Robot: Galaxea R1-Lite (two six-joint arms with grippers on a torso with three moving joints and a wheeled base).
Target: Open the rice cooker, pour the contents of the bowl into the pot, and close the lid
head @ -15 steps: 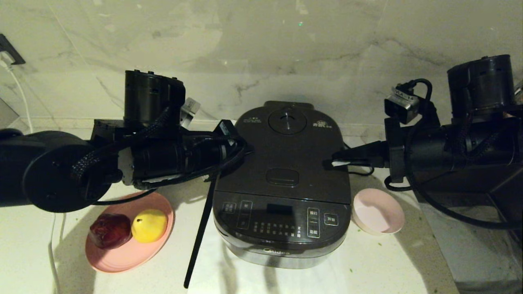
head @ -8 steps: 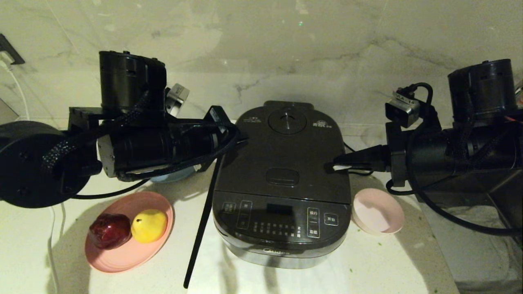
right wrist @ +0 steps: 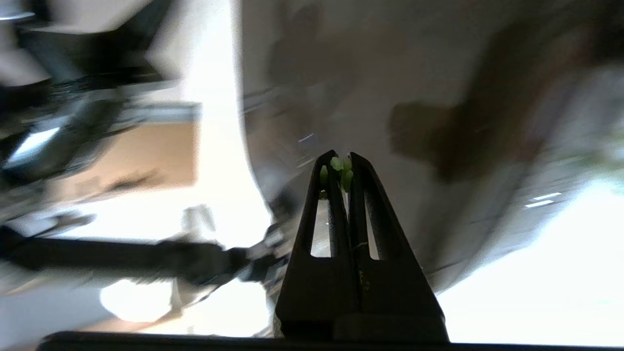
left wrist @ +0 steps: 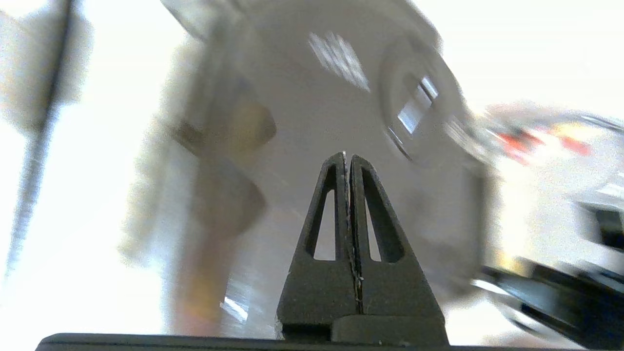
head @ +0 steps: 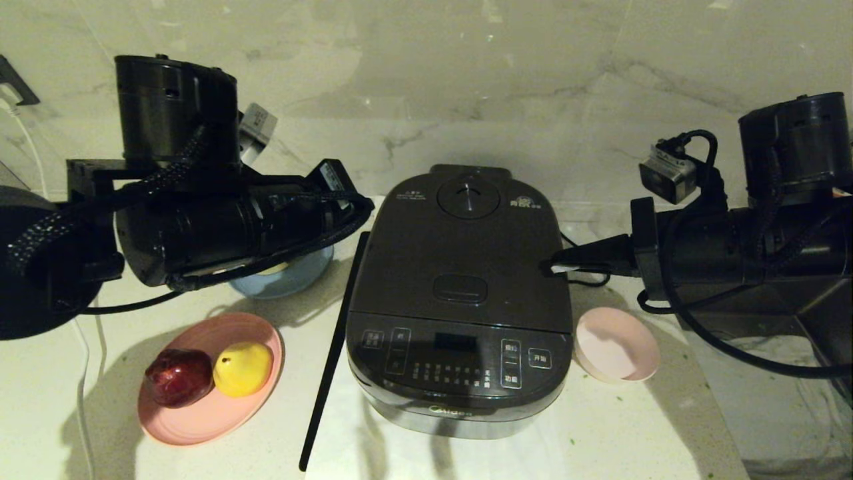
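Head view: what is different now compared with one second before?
The left arm drew back from the rice cooker, toward the left and up, uncovering a blue dish. The right gripper stays shut at the closed lid. The bowl and fruit plate kept still.

A home kitchen is showing here; a rice cooker is sitting on a pale stone counter. Left of the cooker, a pink plate is holding fruit; a marble wall is standing behind it.

The left arm has swung up and away from the rice cooker, uncovering a blue dish behind the pink plate; the right gripper has edged slightly off the lid
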